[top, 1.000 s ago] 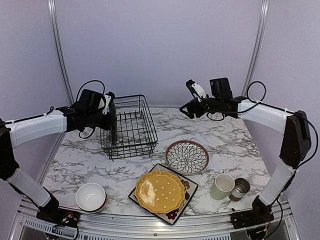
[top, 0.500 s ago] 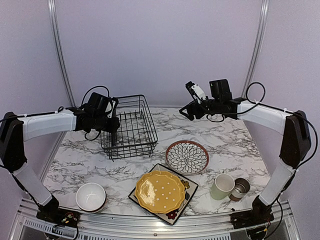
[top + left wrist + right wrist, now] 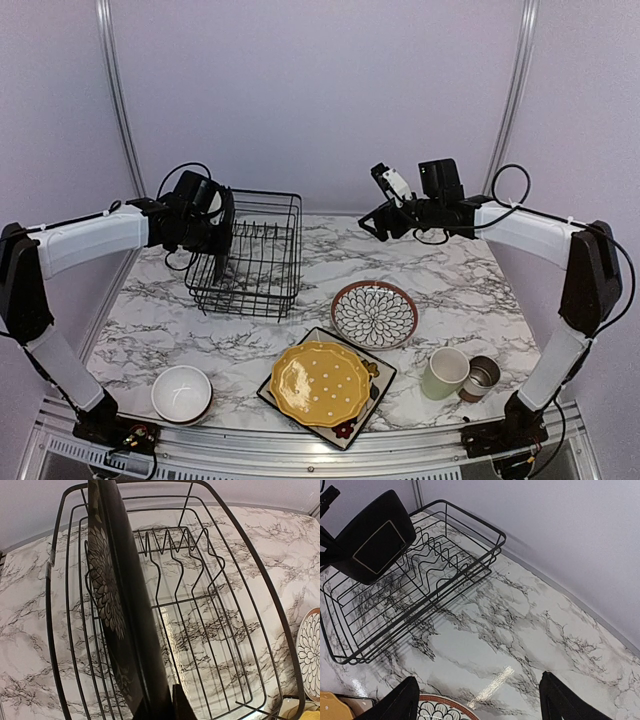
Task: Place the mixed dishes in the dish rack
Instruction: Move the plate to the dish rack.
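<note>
Here the black square plate with a white flower pattern (image 3: 117, 605) stands on edge straight ahead of the left hand (image 3: 167, 707), which is clamped on its near rim. The plate is inside the black wire dish rack (image 3: 265, 260), close to the wall on that hand's left, with the upright prongs to the right. The right hand (image 3: 479, 700) hangs well apart over the marble desk (image 3: 470, 280), fingers spread wide.

Table (image 3: 470, 290) bears rack (image 3: 245, 285), bowl (image 3: 181, 392), mug (image 3: 444, 373), cup (image 3: 481, 376), round plate (image 3: 374, 313), square plate (image 3: 347, 430).
</note>
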You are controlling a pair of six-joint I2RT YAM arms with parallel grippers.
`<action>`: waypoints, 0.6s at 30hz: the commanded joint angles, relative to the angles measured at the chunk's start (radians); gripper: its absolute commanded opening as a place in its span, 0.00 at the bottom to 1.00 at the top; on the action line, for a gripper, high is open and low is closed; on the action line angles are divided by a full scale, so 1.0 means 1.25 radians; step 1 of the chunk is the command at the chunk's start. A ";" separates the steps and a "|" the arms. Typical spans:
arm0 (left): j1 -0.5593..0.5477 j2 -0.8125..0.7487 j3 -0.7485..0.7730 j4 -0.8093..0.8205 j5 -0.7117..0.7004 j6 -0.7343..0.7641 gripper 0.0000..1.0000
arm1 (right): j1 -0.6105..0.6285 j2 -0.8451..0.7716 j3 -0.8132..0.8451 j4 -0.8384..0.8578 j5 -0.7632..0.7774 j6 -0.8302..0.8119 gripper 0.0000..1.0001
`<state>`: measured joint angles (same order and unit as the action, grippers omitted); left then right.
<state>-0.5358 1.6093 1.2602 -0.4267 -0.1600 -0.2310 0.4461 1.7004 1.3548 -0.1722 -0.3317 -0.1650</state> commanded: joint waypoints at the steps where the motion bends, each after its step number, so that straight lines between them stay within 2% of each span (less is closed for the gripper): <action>1: -0.006 -0.003 0.071 0.028 -0.050 0.043 0.00 | -0.008 0.006 -0.012 0.014 -0.006 0.001 0.80; 6: 0.001 0.006 0.098 0.059 -0.034 0.036 0.00 | -0.008 0.002 -0.014 0.013 0.000 -0.002 0.80; 11: 0.041 0.027 0.104 0.055 0.053 -0.028 0.00 | -0.007 0.002 -0.015 0.011 -0.003 -0.003 0.81; 15: 0.049 0.045 0.086 0.026 0.088 -0.058 0.00 | 0.003 0.018 0.005 -0.006 -0.067 0.004 0.82; 18: 0.049 0.032 0.056 0.030 0.102 -0.077 0.00 | 0.051 0.062 0.051 -0.048 -0.091 0.046 0.83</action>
<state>-0.4725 1.6680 1.3289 -0.4652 -0.0486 -0.3061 0.4576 1.7107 1.3449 -0.1780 -0.3782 -0.1600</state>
